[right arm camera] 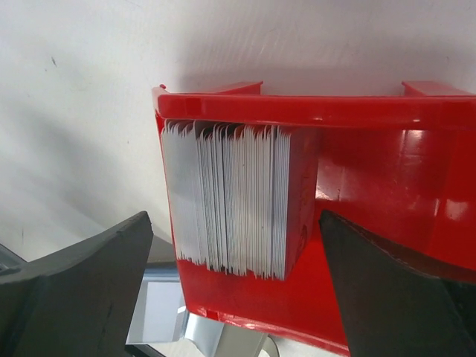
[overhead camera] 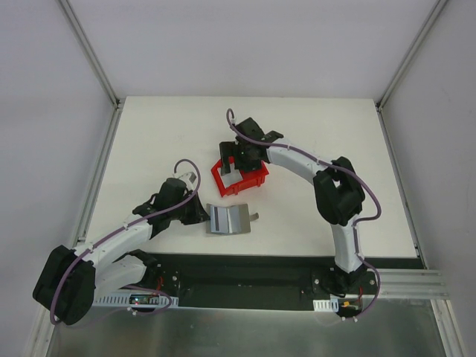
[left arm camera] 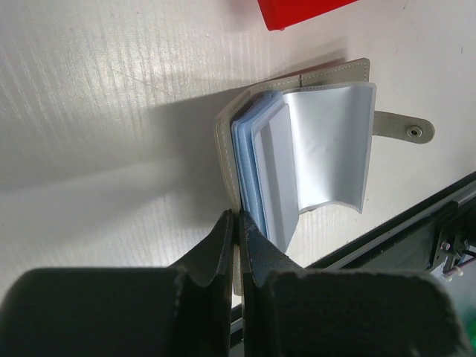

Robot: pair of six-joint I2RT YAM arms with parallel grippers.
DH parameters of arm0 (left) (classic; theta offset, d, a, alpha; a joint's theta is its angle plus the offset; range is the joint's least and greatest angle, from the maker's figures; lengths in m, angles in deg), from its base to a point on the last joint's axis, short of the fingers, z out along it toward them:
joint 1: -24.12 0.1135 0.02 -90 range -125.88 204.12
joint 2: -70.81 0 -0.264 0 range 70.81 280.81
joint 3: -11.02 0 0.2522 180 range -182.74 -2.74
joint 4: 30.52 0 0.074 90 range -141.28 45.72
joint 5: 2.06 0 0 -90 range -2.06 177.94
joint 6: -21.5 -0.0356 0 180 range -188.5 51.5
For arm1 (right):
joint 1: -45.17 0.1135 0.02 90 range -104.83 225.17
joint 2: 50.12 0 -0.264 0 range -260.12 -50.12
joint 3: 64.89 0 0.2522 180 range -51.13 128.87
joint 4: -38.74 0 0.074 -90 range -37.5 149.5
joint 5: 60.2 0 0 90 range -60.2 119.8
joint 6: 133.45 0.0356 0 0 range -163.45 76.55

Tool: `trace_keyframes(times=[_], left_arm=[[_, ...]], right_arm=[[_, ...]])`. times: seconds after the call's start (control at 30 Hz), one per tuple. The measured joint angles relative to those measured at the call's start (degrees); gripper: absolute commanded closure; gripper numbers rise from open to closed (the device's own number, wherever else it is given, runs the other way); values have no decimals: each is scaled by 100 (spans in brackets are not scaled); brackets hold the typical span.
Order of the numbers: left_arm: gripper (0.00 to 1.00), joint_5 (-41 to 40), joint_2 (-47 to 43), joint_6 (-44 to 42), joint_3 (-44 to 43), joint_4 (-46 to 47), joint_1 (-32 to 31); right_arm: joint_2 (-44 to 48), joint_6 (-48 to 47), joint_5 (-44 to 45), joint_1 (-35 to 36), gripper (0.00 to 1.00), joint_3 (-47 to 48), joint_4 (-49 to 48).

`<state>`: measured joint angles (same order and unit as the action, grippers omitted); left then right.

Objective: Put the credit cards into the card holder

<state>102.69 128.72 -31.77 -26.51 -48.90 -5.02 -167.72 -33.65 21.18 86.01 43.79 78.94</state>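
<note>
Matte black, the left gripper [left arm camera: 237,224] sits on the near-left side of the red bin [overhead camera: 223,183], with its jaws pressed almost together on the thin edge of the card holder's [left arm camera: 297,160] grey cover. The cover looks like stitched, leather-like material. The card holder lies open on the white table [overhead camera: 335,149], just on the near side of the red bin and apart from it. Inside it, a fan of pale blue pockets stands up beside 1 glossy, translucent plastic sleeve [left arm camera: 331,145] that curls at its lower edge. A short grey strap [left arm camera: 401,128] with a small round metal snap sticks out from the side of the holder away from the left gripper. The near part of the cover is hidden behind the fingers [left arm camera: 216,245].

The red bin is shiny moulded plastic with a thick rim and straight walls. The right wrist view cuts off its right side. The credit cards [right arm camera: 227,197] stand on edge inside it, packed in 1 tight stack against the left wall. They are thin white rectangles with slightly uneven top edges, too many and too close together to count.

The right gripper [overhead camera: 239,159] hangs over the red bin with its jaws spread wide and nothing between them. In the wrist view, 1 dark finger shows outside the bin's left wall and the other over the bin's interior, so they straddle the stack. Whether either finger touches the plastic cannot be made out.
</note>
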Motion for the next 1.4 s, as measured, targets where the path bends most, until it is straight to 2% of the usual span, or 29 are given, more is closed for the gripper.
trace_keyframes(times=[0.4, 0.6, 0.93, 1.2, 1.4], left_arm=[[100, 22, 72, -35, 0, 57, 0], [100, 24, 120, -42, 0, 90, 0], [100, 42, 212, -94, -20, 94, 0], [100, 127, 319, -157, -20, 138, 0], [100, 140, 389, -166, -20, 186, 0]], right_arm=[[-444, -17, -411, -127, 2, 90, -111], [-514, -9, -662, -177, 10, 125, -245], [-439, 37, -885, -282, 28, -98, -546], [-382, 52, -990, -315, 33, -133, -632], [-278, 66, -1012, -321, 42, -177, -647]])
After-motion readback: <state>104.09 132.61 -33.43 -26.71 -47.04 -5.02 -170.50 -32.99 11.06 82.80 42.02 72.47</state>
